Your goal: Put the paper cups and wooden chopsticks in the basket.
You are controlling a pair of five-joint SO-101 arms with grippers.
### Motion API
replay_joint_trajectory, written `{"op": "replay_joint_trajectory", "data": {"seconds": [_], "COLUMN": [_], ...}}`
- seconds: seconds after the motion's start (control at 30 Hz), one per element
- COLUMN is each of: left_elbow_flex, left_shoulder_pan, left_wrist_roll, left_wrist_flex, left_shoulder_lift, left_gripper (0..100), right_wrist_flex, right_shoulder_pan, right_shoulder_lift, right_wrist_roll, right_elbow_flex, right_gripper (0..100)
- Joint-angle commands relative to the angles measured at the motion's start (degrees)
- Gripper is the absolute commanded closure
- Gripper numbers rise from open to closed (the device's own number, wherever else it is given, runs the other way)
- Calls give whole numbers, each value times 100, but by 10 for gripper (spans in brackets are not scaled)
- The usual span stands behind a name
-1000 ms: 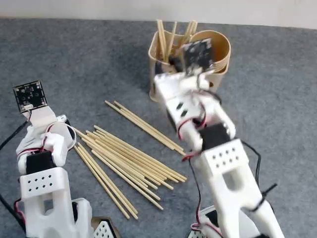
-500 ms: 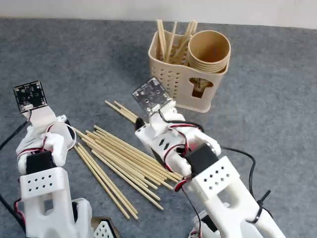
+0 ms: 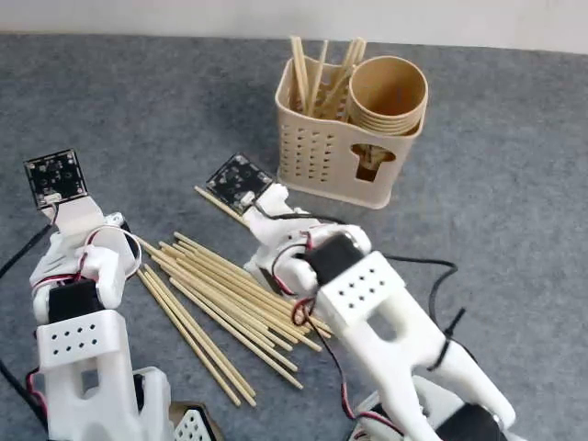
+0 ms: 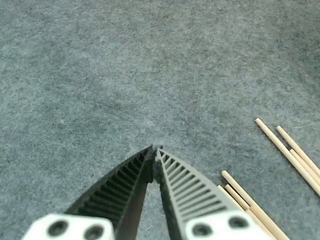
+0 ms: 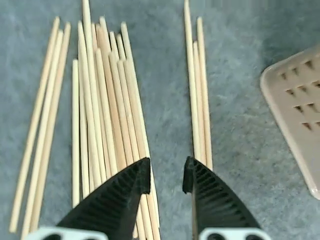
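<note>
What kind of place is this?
Probably a robotics test bench: a left arm and a right arm stand at a grey-carpeted table with loose wooden chopsticks and a basket holding paper cups.

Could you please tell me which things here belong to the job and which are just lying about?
Part of the job:
- basket
- stacked paper cups, in the basket
- chopsticks standing in the basket beside the cups
- loose chopsticks on the mat
- right gripper, open over the loose chopsticks

Not part of it:
- grey mat under everything
</note>
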Motion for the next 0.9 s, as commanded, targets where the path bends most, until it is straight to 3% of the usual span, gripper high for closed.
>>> {"op": "replay_joint_trajectory", "data": {"seconds": [0.0,0.27,0.6,0.87], "left_elbow_flex": [-40,-40,-40,-48], "left_shoulder_pan": [-75,-75,-75,-75], "left_wrist_roll": [18,18,18,18], "left_wrist_flex": [-97,-97,-97,-97], "left_shoulder_lift": [-119,-119,-119,-119], "left_gripper": [968,968,968,968], "right_wrist_flex": [4,-620,-1877,-1578], "right_shoulder_pan": [-84,101,479,664], "right_shoulder_lift": [330,1552,2571,3433], "right_wrist_roll": [193,686,703,703], "right_elbow_flex": [-321,-356,-409,-1235], "right_gripper": [879,882,882,882]}}
